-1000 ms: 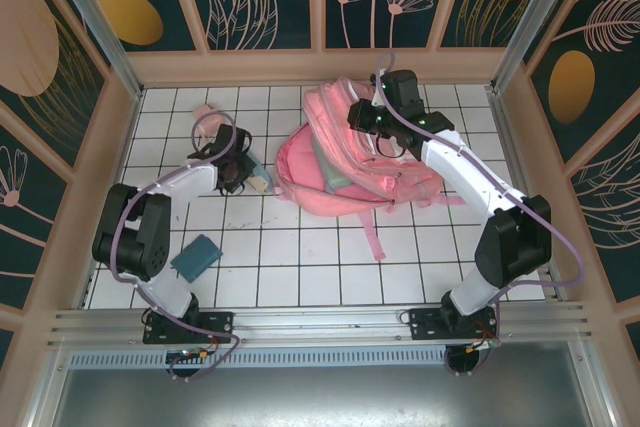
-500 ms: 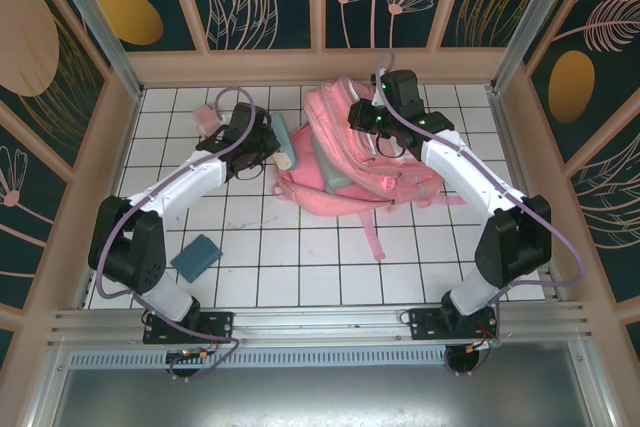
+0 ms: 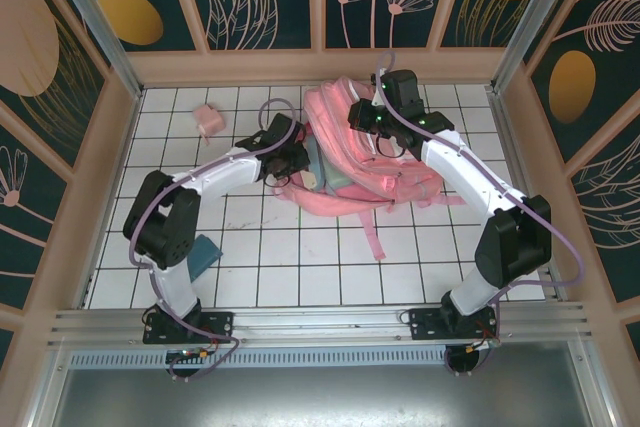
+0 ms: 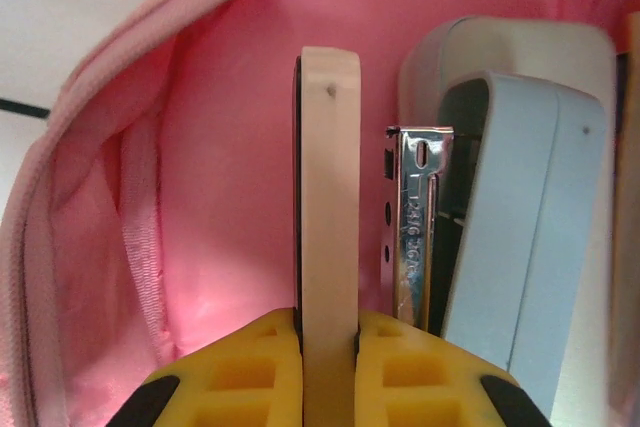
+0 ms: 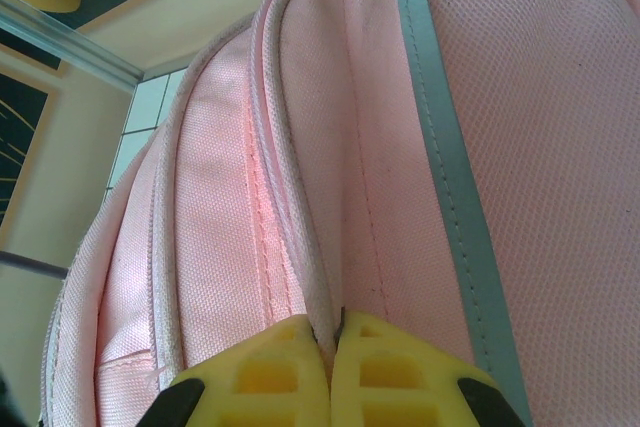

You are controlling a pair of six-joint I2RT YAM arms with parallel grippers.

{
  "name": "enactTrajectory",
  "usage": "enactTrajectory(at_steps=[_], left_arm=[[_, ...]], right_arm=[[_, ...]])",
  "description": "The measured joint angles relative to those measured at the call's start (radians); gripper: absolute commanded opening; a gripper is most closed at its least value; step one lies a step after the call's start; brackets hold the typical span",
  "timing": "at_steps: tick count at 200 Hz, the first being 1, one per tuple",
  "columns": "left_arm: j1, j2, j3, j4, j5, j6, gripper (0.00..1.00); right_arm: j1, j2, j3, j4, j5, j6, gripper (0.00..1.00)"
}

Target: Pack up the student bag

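Contents first: the student bag point(image 3: 345, 192) lies at the far middle of the white tiled surface point(image 3: 300, 272) with its open mouth on the left side. In my left wrist view its pink lining point(image 4: 220, 147) wraps round what I am carrying. The left tool point(image 4: 328, 332) is reached into that mouth, jaws narrow and clamped on a cream slab point(image 4: 330, 177) held upright. Just beside the slab, inside the bag, I see a shiny metal staple channel point(image 4: 412, 227) and a grey-blue stapler body point(image 4: 520, 207). I cannot tell whether slab and stapler are 1 piece. The right tool point(image 5: 332, 332) is pinched tight on a fold of the bag's outer fabric, near the pale reflective strip point(image 5: 450, 157).

Counting: 1 bag and 2 tools, both gripping. Outside the bag, on the surface, I count 2 loose things. 1 small pink box point(image 3: 208, 119) sits toward the far left, well apart from the bag. 1 flat teal item point(image 3: 208, 252) lies nearer me, partly hidden behind the left arm.
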Motion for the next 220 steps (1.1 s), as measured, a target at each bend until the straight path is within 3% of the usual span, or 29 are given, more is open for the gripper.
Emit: enactTrajectory(at_steps=[111, 130, 154, 220], left_arm=[[-0.024, 0.142, 0.137, -0.063, -0.026, -0.059, 0.0], [-0.035, 0.156, 0.162, -0.068, -0.026, -0.065, 0.24], [-0.044, 0.156, 0.163, -0.078, -0.018, -0.074, 0.42], [-0.052, 0.109, 0.163, -0.146, -0.057, -0.06, 0.44]], right_arm=[[0.0, 0.0, 0.0, 0.0, 0.0, 0.0, 0.0], [0.0, 0.0, 0.0, 0.0, 0.0, 0.0, 0.0], [0.0, 0.0, 0.0, 0.0, 0.0, 0.0, 0.0], [0.0, 0.0, -0.001, 0.0, 0.0, 0.0, 0.0]])
